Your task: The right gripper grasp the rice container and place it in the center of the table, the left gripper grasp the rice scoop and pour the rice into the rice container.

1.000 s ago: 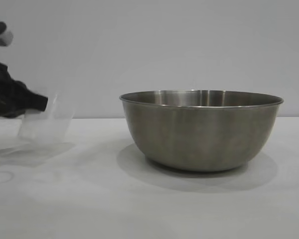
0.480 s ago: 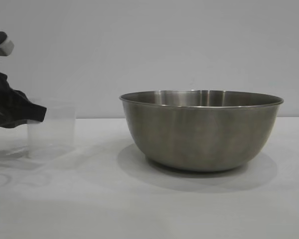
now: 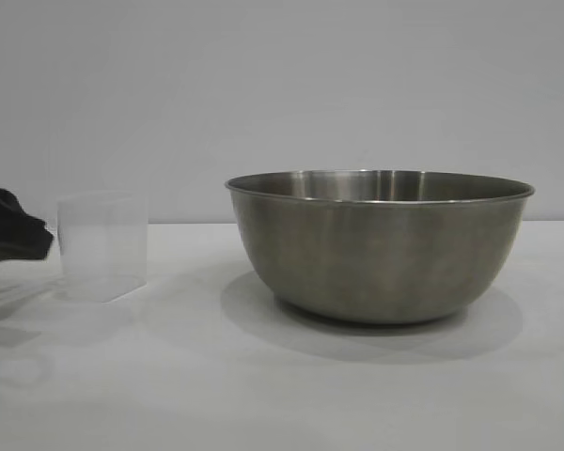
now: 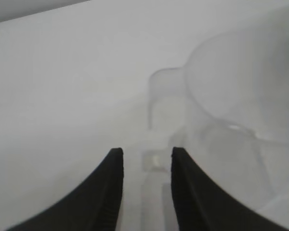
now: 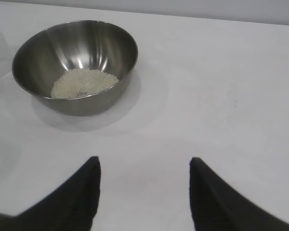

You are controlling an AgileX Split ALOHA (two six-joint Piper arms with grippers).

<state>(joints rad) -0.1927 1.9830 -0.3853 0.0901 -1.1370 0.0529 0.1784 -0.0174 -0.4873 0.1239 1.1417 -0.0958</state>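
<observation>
Exterior view: the black two-fingered left pincer (image 3: 14, 240) sits at the left edge, drawn back from the small clear plastic rice scoop (image 3: 103, 246), which it gripped tilted a second ago; the scoop now stands upright on the white cloth-covered bench (image 3: 282, 395), free. Open bench separates it from the large brushed-steel rice container (image 3: 380, 244).

Left wrist view: the left pincer (image 4: 145, 166) is released, its fingers (image 4: 106, 192) slightly parted, with the scoop's handle (image 4: 159, 96) just ahead, untouched.

Right wrist view: the right pincer (image 5: 144, 168) hangs wide open and empty, well apart from the container (image 5: 74, 65), which holds white rice (image 5: 84, 82).
</observation>
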